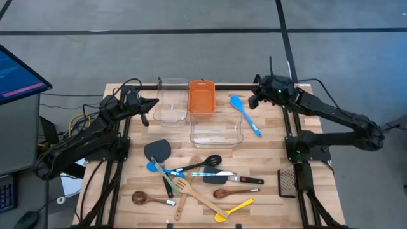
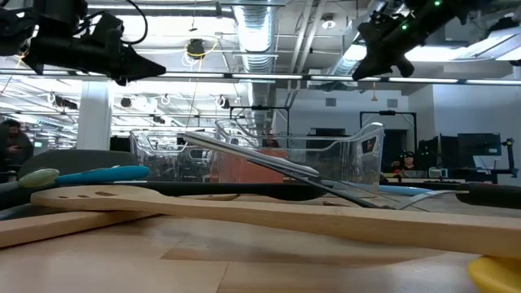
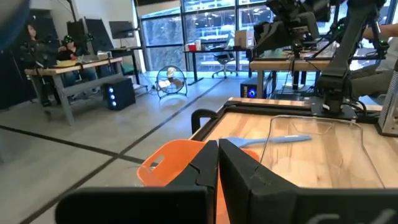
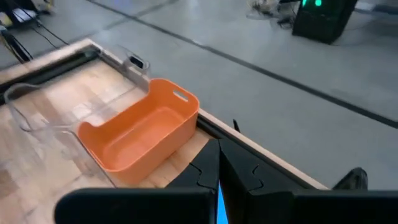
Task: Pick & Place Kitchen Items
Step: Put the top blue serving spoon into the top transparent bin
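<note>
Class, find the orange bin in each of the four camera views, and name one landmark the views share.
High view: orange bin at the table's far edge, centre.
Low view: orange patch behind the clear tubs.
Left wrist view: lower centre.
Right wrist view: centre-left.
Shared landmark: the clear tub beside it.

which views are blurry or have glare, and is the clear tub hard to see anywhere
Low view: the wooden spatula close to the lens looks soft, and bright ceiling lights glare behind the clear tub. High view: evenly lit, with the clear tubs showing mainly as faint outlines. Right wrist view: the orange bin is fairly crisp, while the clear tub beside it is smeared. Left wrist view: the near fingers are soft.
</note>
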Tool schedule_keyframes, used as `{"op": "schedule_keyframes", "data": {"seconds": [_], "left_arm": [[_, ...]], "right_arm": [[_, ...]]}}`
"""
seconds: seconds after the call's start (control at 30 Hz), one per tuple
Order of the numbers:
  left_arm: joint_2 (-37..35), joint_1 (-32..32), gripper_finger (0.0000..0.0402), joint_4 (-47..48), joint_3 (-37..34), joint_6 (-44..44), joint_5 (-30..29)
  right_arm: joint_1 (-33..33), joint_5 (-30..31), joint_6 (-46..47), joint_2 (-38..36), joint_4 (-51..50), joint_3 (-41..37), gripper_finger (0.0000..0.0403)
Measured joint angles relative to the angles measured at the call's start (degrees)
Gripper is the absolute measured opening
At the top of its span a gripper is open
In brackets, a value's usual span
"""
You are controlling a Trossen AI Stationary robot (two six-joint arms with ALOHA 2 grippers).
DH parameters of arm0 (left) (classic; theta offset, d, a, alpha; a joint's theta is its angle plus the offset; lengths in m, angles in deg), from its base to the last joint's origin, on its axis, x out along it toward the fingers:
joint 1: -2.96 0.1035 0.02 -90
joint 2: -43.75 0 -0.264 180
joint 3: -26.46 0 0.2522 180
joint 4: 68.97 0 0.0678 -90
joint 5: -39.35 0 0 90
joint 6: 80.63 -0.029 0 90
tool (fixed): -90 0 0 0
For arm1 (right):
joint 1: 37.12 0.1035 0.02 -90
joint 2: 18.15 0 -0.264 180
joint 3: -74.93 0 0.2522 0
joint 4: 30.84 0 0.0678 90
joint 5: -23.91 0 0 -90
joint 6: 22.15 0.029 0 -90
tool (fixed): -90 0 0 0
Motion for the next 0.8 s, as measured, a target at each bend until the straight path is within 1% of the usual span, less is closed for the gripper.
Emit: {"op": "schedule_keyframes", "data": {"seconds": [0.07, 0.17, 0.27, 0.47, 0.7, 0.8], "left_arm": [[0.1, 0.0, 0.0003, 0.0, 0.0, 0.0, 0.0], [0.0, 0.0, 0.0003, 0.0, 0.0, 0.0, 0.0], [0.0, 0.0, 0.0003, 0.0, 0.0, 0.0, 0.0], [0.0, 0.0, 0.0003, 0.0, 0.0, 0.0, 0.0], [0.0, 0.0, 0.0003, 0.0, 0.0, 0.0, 0.0], [0.0, 0.0, 0.0003, 0.0, 0.0, 0.0, 0.0]], "right_arm": [[-0.8, -0.3, 0.0, 1.6, -3.3, 2.3, 0.0000], [-2.2, -2.8, 1.6, 4.6, -9.6, 5.9, 0.0000], [-3.7, -6.7, 3.9, 8.1, -15.0, 9.0, 0.0000], [-6.4, -14.8, 2.9, 14.6, -21.0, 12.6, 0.0000], [-8.6, -15.2, 1.5, 20.5, -27.4, 15.3, 0.0000], [-9.2, -15.3, 1.5, 22.2, -28.6, 15.5, 0.0000]]}}
